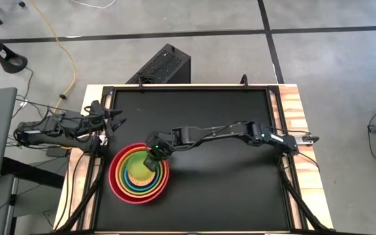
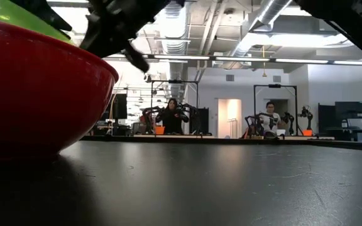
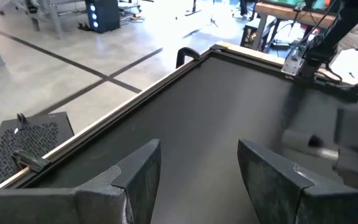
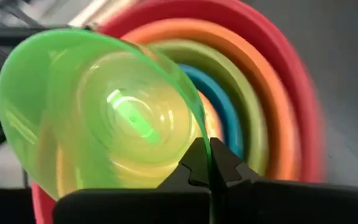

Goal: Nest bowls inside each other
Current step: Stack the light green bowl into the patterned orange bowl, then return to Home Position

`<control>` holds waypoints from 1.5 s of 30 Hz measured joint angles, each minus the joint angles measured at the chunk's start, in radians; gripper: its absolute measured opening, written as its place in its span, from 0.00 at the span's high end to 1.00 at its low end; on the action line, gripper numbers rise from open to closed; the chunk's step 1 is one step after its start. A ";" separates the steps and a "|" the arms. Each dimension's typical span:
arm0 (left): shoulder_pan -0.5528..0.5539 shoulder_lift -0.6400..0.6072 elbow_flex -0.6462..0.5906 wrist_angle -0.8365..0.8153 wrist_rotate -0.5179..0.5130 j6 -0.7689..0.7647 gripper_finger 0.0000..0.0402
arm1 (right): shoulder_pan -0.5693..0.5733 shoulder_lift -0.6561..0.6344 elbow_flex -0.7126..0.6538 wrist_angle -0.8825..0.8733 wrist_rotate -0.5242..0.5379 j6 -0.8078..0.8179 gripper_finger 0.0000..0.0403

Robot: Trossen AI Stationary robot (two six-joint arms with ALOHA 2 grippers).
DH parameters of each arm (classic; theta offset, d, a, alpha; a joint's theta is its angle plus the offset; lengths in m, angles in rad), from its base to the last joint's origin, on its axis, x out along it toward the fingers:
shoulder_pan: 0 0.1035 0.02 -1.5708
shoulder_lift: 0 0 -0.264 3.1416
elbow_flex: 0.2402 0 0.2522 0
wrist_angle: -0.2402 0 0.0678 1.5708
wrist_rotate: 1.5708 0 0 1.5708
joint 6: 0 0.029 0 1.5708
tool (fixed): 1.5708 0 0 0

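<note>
A nest of bowls [image 1: 139, 175] sits at the table's near left: red [image 4: 291, 81] outermost, then orange [image 4: 253, 81], lime green [image 4: 232, 93] and blue [image 4: 225, 121]. The high view shows a yellow bowl [image 1: 141, 173] at its centre. My right gripper [image 4: 210, 168] reaches across the table and is shut on the small bright green bowl [image 4: 104, 112] above the nest. In the low view this green bowl [image 2: 24, 19] shows over the red rim [image 2: 55, 53]. My left gripper [image 3: 197, 174] stands open at the table's left edge, nothing between its fingers. My right gripper pinches the bright green bowl's rim [image 4: 194, 134] between its two fingers [image 4: 188, 168], with the thin wall between them. The fingers slant down from the table's right side. The bowl is tipped on its side over the nest; whether it touches the bowls below I cannot tell.
The black tabletop [image 1: 227, 189] stretches bare to the right of and beyond the nest. A wooden border [image 1: 292, 111] frames it. A dark perforated box [image 1: 162, 65] stands on the floor past the far edge. People sit at benches far behind the table [image 2: 171, 116].
</note>
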 joint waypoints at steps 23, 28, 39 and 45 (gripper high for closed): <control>0.000 0.005 0.000 0.000 0.001 0.010 0.50 | 0.007 0.097 -0.004 0.049 -0.033 0.011 1.00; 0.000 0.005 0.000 0.000 0.002 0.009 0.50 | 0.007 0.097 -0.004 0.045 -0.033 0.011 1.00; 0.000 0.005 0.000 0.000 0.001 0.010 0.50 | 0.008 0.097 0.008 0.043 -0.035 0.011 0.74; 0.000 0.005 0.000 0.000 0.001 0.010 0.50 | 0.006 0.099 0.083 -0.041 -0.038 -0.003 0.59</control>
